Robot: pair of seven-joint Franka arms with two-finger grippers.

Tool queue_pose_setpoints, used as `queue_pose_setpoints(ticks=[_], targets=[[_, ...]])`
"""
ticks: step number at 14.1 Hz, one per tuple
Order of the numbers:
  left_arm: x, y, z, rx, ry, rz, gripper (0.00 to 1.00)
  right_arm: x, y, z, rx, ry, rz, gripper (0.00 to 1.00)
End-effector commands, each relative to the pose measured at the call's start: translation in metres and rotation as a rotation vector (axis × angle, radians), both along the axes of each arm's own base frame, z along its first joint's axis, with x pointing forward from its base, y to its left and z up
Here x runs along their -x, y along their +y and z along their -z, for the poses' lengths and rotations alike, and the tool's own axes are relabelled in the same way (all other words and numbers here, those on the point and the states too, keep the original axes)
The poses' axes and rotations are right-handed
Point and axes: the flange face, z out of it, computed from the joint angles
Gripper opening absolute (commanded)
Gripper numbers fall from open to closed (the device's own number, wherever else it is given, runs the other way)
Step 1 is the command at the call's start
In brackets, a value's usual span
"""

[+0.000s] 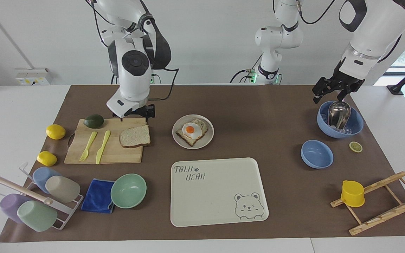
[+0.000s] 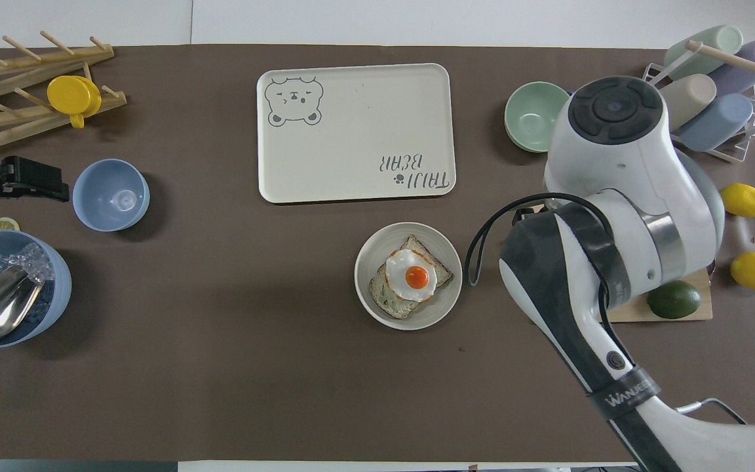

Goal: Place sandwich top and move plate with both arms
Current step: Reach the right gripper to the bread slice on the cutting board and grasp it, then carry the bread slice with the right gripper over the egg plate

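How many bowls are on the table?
3: a mint-green bowl beside the blue cloth, a small blue bowl toward the left arm's end, and a bigger blue bowl holding ice and a metal scoop.

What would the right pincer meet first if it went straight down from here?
Probably the bread slice, at the cutting board's side edge; the right pincer is still high above it, though depth is uncertain.
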Motion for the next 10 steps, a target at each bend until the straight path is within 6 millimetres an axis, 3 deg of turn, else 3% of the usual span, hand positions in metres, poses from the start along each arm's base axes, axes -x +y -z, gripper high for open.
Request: queue_pose_setpoints(ticks=[1, 4, 10], targets=[[0.006, 0.003, -0.004, -0.006, 0.001, 0.005, 1.00, 0.028, 0.012, 0.051, 0.023, -0.031, 0.007, 1.00], [0.006, 0.004, -0.004, -0.007, 0.001, 0.005, 1.00, 0.030, 0.037, 0.090, 0.036, -0.033, 0.013, 1.00], [0.009, 0.004, -0.001, -0.009, 0.024, 0.006, 1.00, 0.035, 0.015, 0.130, 0.051, -0.013, 0.012, 1.00]])
